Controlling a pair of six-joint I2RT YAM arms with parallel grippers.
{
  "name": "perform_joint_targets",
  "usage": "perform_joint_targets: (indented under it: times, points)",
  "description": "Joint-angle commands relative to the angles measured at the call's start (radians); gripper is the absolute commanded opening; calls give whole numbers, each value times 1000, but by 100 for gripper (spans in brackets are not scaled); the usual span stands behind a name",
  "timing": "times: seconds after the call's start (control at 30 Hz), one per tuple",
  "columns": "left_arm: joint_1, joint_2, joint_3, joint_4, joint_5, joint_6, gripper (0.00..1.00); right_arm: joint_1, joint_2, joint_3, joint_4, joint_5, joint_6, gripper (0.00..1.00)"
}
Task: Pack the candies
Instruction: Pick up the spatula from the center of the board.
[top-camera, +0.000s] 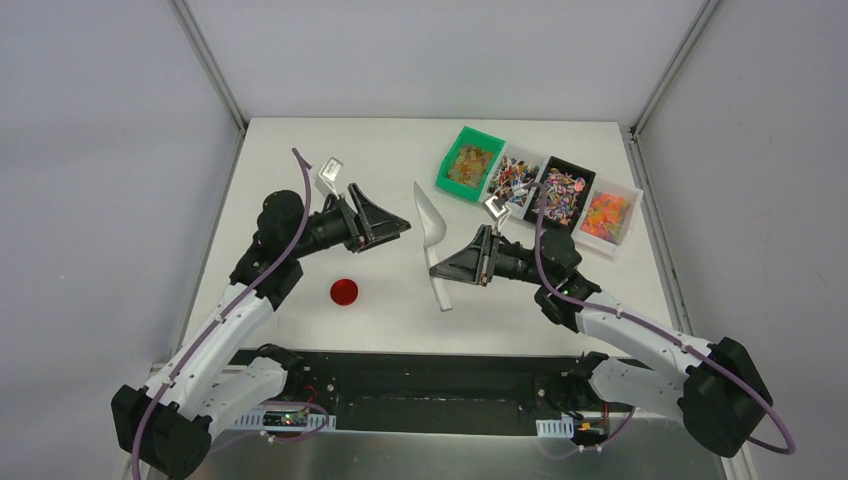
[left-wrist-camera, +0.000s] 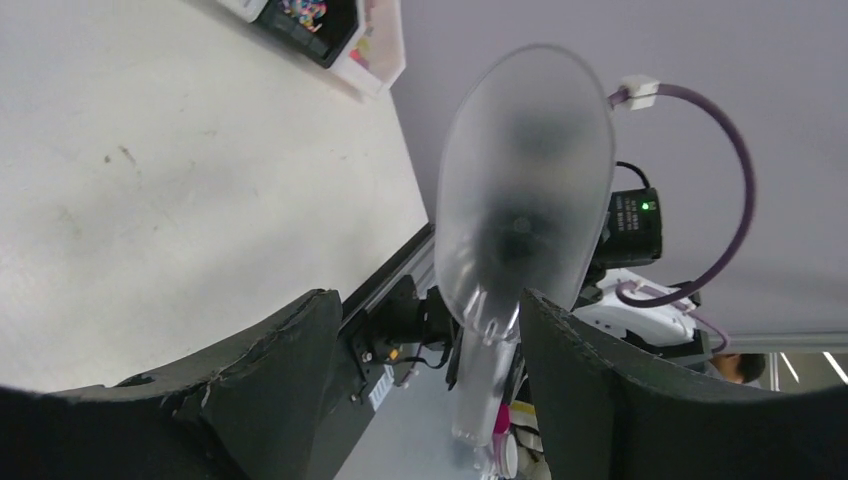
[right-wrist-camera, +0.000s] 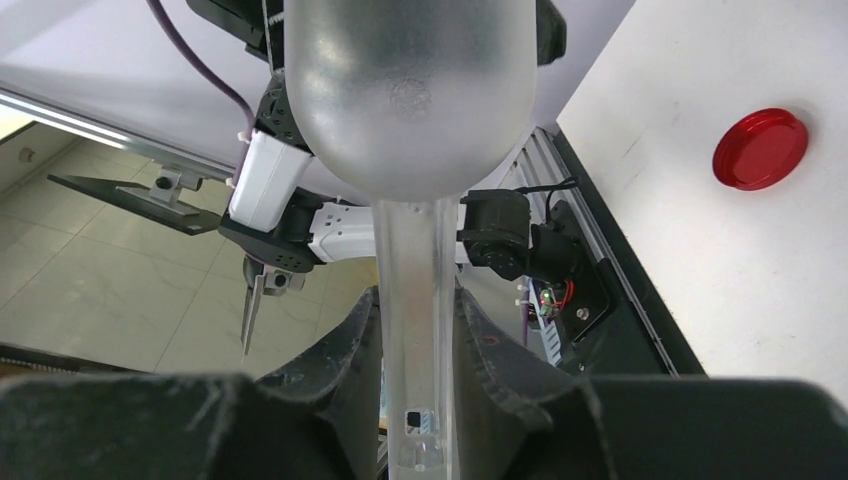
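The candies lie in four bins at the back right: amber-brown ones in a green bin (top-camera: 470, 162), multicolour ones in a white bin (top-camera: 514, 179), pink and mixed ones in a black bin (top-camera: 562, 194), orange ones in a white bin (top-camera: 607, 215). My right gripper (top-camera: 440, 265) is shut on the handle of a clear plastic scoop (top-camera: 428, 222); the right wrist view shows the handle (right-wrist-camera: 415, 320) pinched between the fingers (right-wrist-camera: 345, 350), bowl empty. My left gripper (top-camera: 385, 225) is open and empty just left of the scoop bowl, which shows right of centre in the left wrist view (left-wrist-camera: 525, 180).
A flat round red lid (top-camera: 344, 292) lies on the white table (top-camera: 300, 150) left of centre, near the front; it also shows in the right wrist view (right-wrist-camera: 760, 148). A black rail (top-camera: 420, 375) runs along the near edge. Two bins (left-wrist-camera: 330, 25) show at the top of the left wrist view.
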Motion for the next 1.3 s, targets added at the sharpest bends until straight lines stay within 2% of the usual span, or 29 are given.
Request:
perform_joint_targets:
  times: [0.0,0.27,0.5,0.6,0.67,0.7,0.73,0.77,0.83,0.93,1.0,1.1,1.17,1.27]
  points:
    - [3,16,-20,204,47,-105,68,20,-31,2,92,-29,17,8]
    - [1,62,-73,338,82,-197,67,75,7,41,97,-24,-5,9]
    - [-3,51,-116,406,80,-252,56,94,54,62,106,-14,-15,9]
    - [-3,36,-122,409,74,-252,45,96,70,63,116,-12,-18,10]
    - [-3,21,-126,411,60,-248,33,95,78,64,112,-5,-22,12]
    - [-4,12,-130,411,47,-243,22,95,81,63,108,-3,-26,14]
    - [-3,-1,-135,410,28,-237,4,94,81,64,96,1,-33,18]
    - [-4,-15,-139,392,5,-232,0,94,79,67,73,5,-46,21]
    - [-3,-55,-137,302,-70,-209,0,90,64,76,-14,28,-91,30]
    - [-3,-114,-119,155,-187,-141,0,88,17,106,-259,94,-211,53]
    - [-3,-132,-96,60,-244,-99,0,89,-21,143,-445,156,-332,55]
    - [-3,-127,-70,4,-264,-52,0,82,-65,173,-577,216,-411,55]
    - [-4,-113,-46,-55,-286,-33,0,77,-78,207,-687,259,-463,60]
    - [-3,-70,28,-240,-385,-3,0,87,-73,306,-896,374,-563,69]
